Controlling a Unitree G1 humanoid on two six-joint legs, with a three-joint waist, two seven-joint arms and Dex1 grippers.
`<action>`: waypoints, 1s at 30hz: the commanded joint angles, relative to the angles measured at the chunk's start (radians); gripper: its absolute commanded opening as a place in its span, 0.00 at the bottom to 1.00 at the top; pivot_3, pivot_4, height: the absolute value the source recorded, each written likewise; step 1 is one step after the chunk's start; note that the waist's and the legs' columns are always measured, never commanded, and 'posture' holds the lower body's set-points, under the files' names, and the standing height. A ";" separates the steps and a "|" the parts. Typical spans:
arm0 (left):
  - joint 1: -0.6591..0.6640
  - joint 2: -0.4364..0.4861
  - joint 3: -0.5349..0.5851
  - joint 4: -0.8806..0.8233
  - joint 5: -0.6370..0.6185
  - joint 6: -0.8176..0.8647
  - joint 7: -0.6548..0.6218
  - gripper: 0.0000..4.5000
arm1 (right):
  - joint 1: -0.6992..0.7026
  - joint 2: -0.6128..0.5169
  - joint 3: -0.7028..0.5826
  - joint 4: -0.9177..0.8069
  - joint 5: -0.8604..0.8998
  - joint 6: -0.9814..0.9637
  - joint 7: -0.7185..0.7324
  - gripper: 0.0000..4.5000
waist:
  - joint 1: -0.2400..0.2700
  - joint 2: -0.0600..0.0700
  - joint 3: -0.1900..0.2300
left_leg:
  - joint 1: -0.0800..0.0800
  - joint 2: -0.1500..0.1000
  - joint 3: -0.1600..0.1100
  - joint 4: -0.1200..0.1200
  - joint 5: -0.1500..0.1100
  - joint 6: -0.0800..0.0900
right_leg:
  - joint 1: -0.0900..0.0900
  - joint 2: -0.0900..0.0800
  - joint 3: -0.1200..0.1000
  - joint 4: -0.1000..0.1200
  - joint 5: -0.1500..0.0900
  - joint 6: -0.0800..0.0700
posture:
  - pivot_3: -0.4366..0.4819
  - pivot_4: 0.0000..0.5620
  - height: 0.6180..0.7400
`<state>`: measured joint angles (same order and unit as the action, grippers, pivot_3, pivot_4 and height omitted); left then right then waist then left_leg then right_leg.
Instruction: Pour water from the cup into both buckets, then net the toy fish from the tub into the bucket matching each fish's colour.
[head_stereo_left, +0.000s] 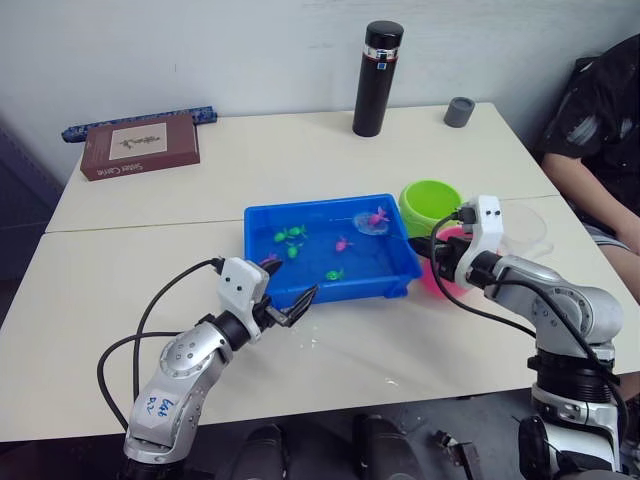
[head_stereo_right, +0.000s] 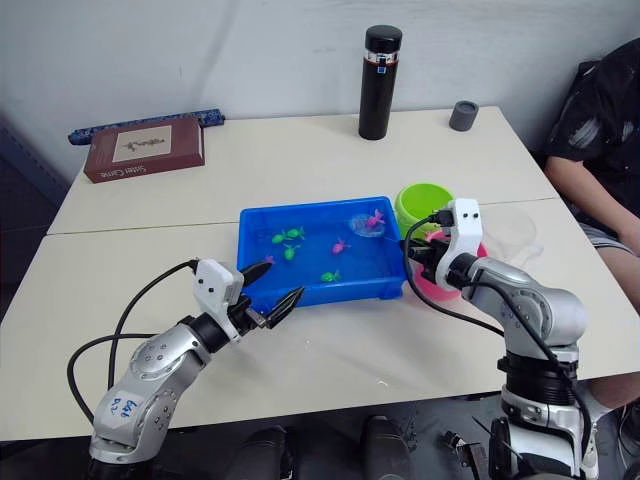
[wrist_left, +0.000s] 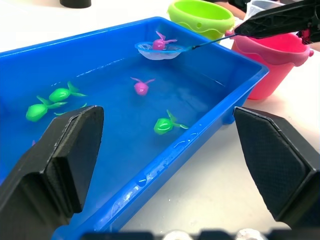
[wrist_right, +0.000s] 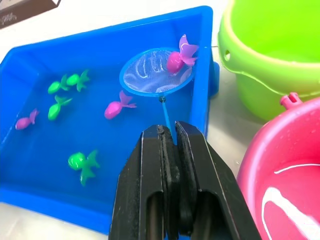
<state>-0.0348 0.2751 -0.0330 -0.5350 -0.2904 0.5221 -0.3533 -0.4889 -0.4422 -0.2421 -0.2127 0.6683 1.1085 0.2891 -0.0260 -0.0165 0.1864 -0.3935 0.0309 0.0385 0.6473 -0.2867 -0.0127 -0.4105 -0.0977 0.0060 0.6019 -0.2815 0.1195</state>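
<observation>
Fish net (wrist_right: 156, 74): my right gripper (wrist_right: 169, 131) is clamped on its thin handle, hoop in the tub (head_stereo_left: 262, 222) with one pink fish (wrist_right: 178, 57) on the mesh. My left gripper (head_stereo_left: 290, 303) gapes wide, holding nothing, at the tub's near rim. I count four green fish, three pink; two buckets, green (head_stereo_left: 430, 201) and pink (wrist_right: 290, 160), on the cream table (head_stereo_left: 300, 150).

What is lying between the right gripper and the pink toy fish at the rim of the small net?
In the right wrist view, right gripper and pink toy fish are joined by the thin blue net handle and round white mesh net.
</observation>
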 joint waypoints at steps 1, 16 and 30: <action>-0.002 -0.001 -0.008 -0.015 -0.005 -0.025 -0.008 0.99 | 0.035 -0.036 0.020 -0.108 -0.012 -0.048 0.033 0.00 | 0.001 0.000 0.000 | 0.000 0.000 0.000 0.000 0.000 0.000 | 0.000 0.000 0.000 0.000 0.000 0.000 | 0.48 0.27 1.00; -0.047 0.016 -0.005 0.020 -0.017 -0.025 -0.051 0.99 | 0.230 -0.118 0.016 -0.467 -0.035 -0.135 0.046 0.00 | 0.003 0.000 0.000 | 0.000 0.000 0.000 0.000 0.000 0.000 | 0.000 0.001 0.000 -0.001 -0.001 -0.003 | 0.48 0.27 1.00; -0.151 0.036 -0.027 0.104 -0.049 -0.027 -0.172 0.99 | 0.417 -0.198 -0.216 -0.687 -0.090 -0.165 -0.023 0.00 | 0.029 0.000 0.000 | -0.001 0.000 0.000 0.001 0.000 0.000 | 0.001 0.001 0.000 -0.002 -0.003 -0.005 | 0.48 0.27 1.00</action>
<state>-0.1666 0.3119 -0.0567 -0.4339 -0.3166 0.5129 -0.5088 -0.0992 -0.6251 -0.3978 -0.8450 0.6037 0.9777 0.2774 0.0026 -0.0167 0.1865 -0.3945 0.0299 0.0385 0.6480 -0.2866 -0.0126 -0.4097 -0.0967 0.0054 0.5998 -0.2844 0.1143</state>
